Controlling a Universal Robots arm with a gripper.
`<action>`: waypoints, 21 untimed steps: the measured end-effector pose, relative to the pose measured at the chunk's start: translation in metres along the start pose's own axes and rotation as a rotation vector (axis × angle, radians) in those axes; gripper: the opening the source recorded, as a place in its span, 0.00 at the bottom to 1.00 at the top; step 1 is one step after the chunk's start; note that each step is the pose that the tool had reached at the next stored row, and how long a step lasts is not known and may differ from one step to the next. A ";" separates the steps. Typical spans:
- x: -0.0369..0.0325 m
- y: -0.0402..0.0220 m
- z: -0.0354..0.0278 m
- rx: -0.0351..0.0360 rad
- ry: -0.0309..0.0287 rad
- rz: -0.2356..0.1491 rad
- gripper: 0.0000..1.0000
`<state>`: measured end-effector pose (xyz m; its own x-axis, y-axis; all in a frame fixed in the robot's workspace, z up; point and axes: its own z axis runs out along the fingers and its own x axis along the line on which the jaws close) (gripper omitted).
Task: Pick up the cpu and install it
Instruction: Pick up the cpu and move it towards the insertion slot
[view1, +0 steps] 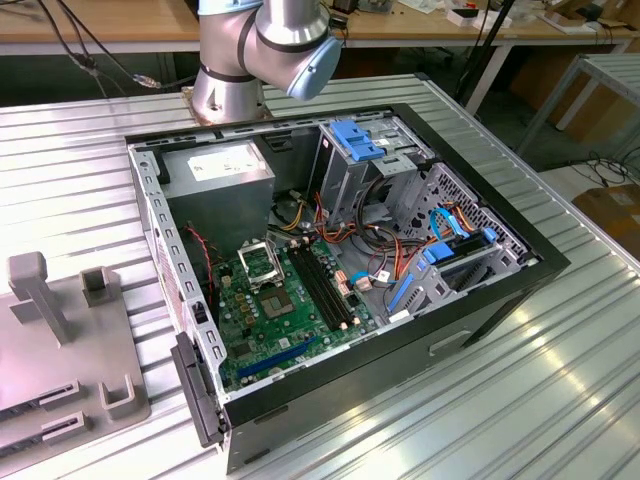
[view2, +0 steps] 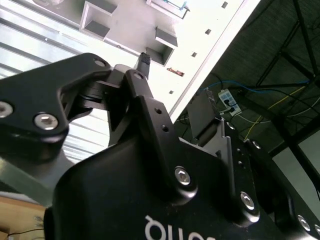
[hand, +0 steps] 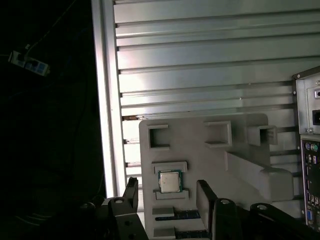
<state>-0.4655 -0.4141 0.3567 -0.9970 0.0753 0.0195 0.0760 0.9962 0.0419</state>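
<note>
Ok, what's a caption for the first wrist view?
Open jaws frame the small silvery square cpu resting in its grey tray.

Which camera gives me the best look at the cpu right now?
The first wrist view: the cpu lies in plain sight, face-up in a pocket of the grey fixture. The exterior view and the second wrist view give parts of that fixture.

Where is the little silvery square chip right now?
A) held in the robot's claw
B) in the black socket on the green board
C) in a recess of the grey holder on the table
C: in the first wrist view the cpu lies flat in a recess of the grey holder.
</note>
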 end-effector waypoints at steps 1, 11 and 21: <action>0.0000 0.0000 0.0000 0.0000 0.0000 0.000 0.60; 0.0002 0.0000 0.0000 0.0000 0.0000 0.000 0.60; 0.0012 -0.0019 0.0011 0.0011 0.0003 -0.008 0.60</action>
<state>-0.4668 -0.4158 0.3555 -0.9976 0.0669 0.0194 0.0676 0.9969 0.0410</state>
